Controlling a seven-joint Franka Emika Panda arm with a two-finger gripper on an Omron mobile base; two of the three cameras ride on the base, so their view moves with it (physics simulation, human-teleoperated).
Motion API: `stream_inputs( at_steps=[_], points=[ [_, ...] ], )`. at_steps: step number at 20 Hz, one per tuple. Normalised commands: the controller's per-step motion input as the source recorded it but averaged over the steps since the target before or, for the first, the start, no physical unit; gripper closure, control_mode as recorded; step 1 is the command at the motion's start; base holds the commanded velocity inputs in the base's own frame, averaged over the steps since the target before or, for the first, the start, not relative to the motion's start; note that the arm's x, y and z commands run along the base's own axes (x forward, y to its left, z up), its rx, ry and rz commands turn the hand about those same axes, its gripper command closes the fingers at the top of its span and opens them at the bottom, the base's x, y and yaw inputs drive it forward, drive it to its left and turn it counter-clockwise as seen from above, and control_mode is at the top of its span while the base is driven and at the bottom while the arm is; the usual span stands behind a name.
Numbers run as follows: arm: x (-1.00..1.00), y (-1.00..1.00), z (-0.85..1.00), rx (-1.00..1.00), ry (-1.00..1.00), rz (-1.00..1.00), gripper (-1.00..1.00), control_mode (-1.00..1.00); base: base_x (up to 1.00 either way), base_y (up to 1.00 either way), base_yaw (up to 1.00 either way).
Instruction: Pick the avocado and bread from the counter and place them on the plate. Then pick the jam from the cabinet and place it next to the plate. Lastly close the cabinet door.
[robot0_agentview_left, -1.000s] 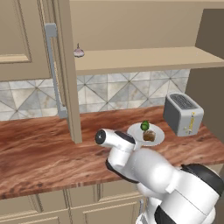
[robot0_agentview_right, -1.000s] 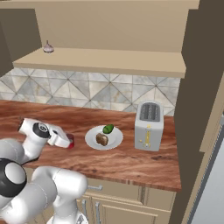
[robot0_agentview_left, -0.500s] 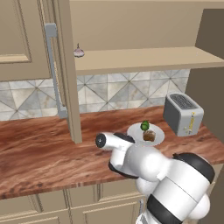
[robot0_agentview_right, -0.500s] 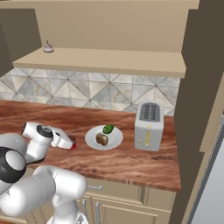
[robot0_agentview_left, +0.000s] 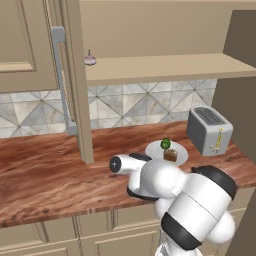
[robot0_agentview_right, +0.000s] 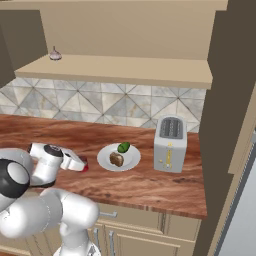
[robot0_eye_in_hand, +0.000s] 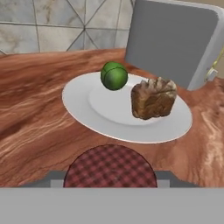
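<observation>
The white arm folds low over the near edge of the tabletop (robot0_agentview_right: 150, 185), its forearm level and the hand reaching rightward toward the plate (robot0_agentview_right: 105, 159). The gripper (robot0_agentview_right: 81, 164) lies almost flat just above the wood, closed on the jam (robot0_agentview_right: 84, 164), whose red side shows at the hand's tip in the right base view. In the hand view the jar's checked red lid (robot0_eye_in_hand: 110, 171) sits between the fingers at the bottom, just short of the plate's near rim (robot0_eye_in_hand: 87, 122).

On the plate, the avocado (robot0_eye_in_hand: 114, 75) rests on the far left part and the bread (robot0_eye_in_hand: 153, 99) stands to its right, the two close but apart. The toaster (robot0_agentview_right: 170, 143) stands just right of the plate, beside the tall panel at the tabletop's right end.

The cabinet door (robot0_agentview_left: 75, 85) stands open, edge-on to the left base view, with its grey bar handle (robot0_agentview_left: 61, 80) on the left face. Inside the cabinet, the shelf (robot0_agentview_left: 160, 67) holds a garlic bulb (robot0_agentview_left: 90, 59) at its left end, well above and away from the arm. Patterned tile backs the wall between shelf and tabletop.
</observation>
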Motion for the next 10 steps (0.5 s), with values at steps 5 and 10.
stream_inputs(
  at_steps=[5,10],
  points=[
    [0.11,0.0,-0.14,-0.03,0.0,0.03,1.0,-1.0,0.0,0.0,0.0],
    [0.08,0.0,-0.16,-0.03,0.0,0.03,1.0,-1.0,0.0,0.0,0.0]
  ],
)
